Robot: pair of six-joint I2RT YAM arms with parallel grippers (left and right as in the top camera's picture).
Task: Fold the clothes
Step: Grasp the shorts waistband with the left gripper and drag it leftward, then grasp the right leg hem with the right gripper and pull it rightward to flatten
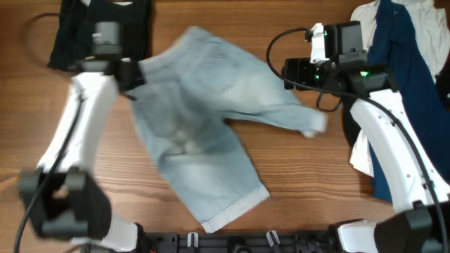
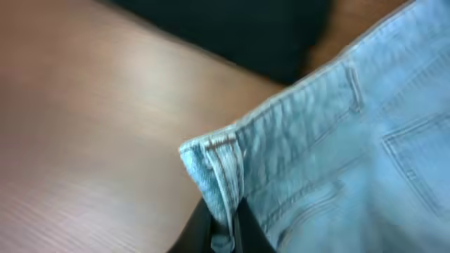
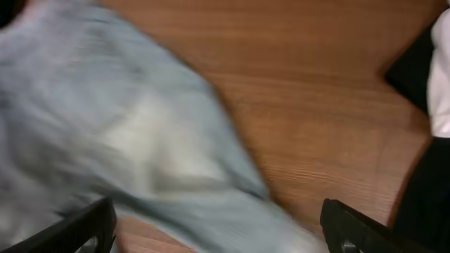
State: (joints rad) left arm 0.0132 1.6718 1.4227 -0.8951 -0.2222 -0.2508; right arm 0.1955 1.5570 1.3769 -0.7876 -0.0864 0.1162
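Denim shorts (image 1: 204,119) sprawl partly lifted off the tabletop (image 1: 316,183) just beside a black garment (image 1: 67,42), seemingly with 0 folds made. Jaws of the left gripper (image 2: 225,225) pinch the waistband corner nearest that garment; the right gripper (image 3: 218,228), jaws spread wide and empty, hovers over the leg farthest from it.

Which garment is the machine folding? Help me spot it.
In the middle of the wooden table lie the shorts. They alone are pale blue denim; the black cloth and the navy-and-white pile sit off at the edges.
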